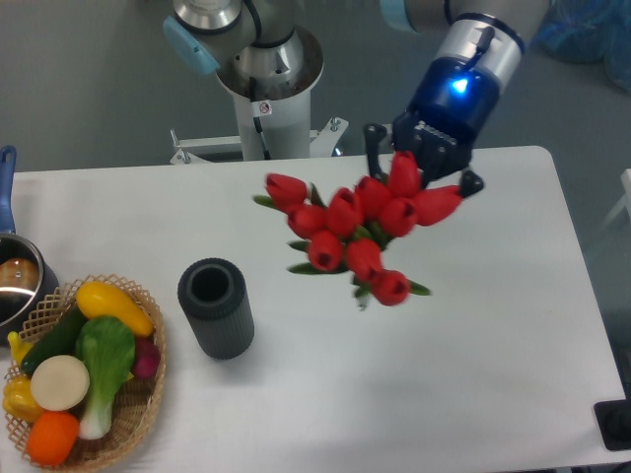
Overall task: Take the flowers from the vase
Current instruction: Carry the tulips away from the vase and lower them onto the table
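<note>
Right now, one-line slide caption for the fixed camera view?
Gripper holds the flowers in the air, clear of the empty vase.

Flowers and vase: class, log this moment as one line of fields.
gripper: shut on flowers | flowers: lifted, clear of vase, above table | vase: upright, empty mouth, beside basket | step: flowers out

- The claw (422, 183) grips the red tulip bunch (360, 230) above the table's (473, 345) middle.
- The ribbed dark grey vase (216, 308) stands empty beside the wicker basket (138, 399) at the left edge.

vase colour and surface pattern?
Dark grey vase, ribbed side; the fixed camera is the only view.
</note>
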`<state>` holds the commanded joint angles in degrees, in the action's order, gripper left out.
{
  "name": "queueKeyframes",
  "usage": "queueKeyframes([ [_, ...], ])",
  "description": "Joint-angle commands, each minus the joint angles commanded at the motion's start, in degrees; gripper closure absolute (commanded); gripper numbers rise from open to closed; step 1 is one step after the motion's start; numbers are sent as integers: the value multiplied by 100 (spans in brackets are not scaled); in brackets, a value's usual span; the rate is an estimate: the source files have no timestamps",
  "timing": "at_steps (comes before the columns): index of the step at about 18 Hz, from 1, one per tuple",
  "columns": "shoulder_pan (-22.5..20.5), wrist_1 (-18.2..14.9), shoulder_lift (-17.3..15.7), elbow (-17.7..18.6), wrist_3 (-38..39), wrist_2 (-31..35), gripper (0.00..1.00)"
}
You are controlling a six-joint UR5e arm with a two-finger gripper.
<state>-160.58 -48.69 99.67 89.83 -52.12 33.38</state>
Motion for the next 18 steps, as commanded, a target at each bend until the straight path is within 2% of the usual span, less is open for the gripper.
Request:
queueKeyframes([
  [7, 0, -35, 18, -35, -229, 959, 84],
  [13, 53, -62, 79, -70, -334, 2119, 85],
  [18, 237, -62, 158, -71, -826, 3129, 81],
])
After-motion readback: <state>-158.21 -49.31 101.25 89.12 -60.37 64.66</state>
